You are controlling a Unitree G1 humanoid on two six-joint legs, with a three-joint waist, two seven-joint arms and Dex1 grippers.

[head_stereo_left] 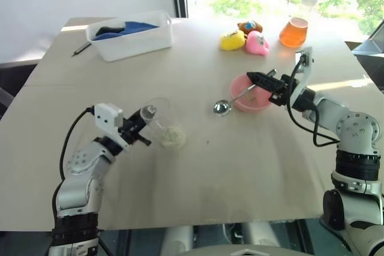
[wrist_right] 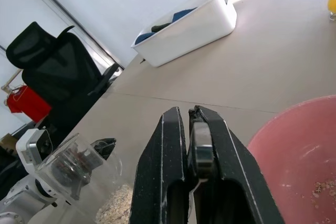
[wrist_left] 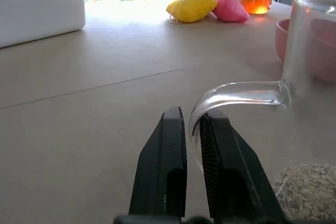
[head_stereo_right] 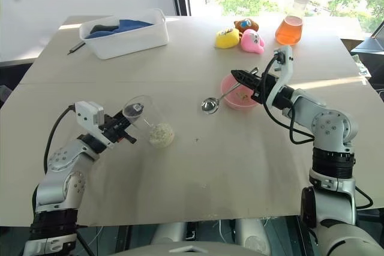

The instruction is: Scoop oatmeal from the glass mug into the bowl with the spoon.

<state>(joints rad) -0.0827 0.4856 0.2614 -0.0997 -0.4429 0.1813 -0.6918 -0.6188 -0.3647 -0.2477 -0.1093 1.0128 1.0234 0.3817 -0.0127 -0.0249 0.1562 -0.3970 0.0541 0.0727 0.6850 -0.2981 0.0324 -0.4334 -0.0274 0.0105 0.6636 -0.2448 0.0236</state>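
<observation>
**Gripping mug and spoon over the table**

Nearest you, at about 8 o'clock on the table [head_stereo_left: 198, 190], your left gripper [wrist_left: 192, 129] has its jaws pinched narrow on the handle of the glass mug [head_stereo_left: 161, 119], which is upright; the oatmeal [head_stereo_left: 173, 138] clumps at its bottom. Farther, at 2 o'clock, your right gripper [head_stereo_left: 259, 79] clamps the spoon [head_stereo_left: 222, 108] handle over the pink bowl [head_stereo_left: 247, 102], its round end just beside the rim. A few flakes lie in the bowl.

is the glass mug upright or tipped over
Upright: the glass mug stands straight, its handle pinched by the left gripper, with oatmeal gathered at its bottom.
</observation>
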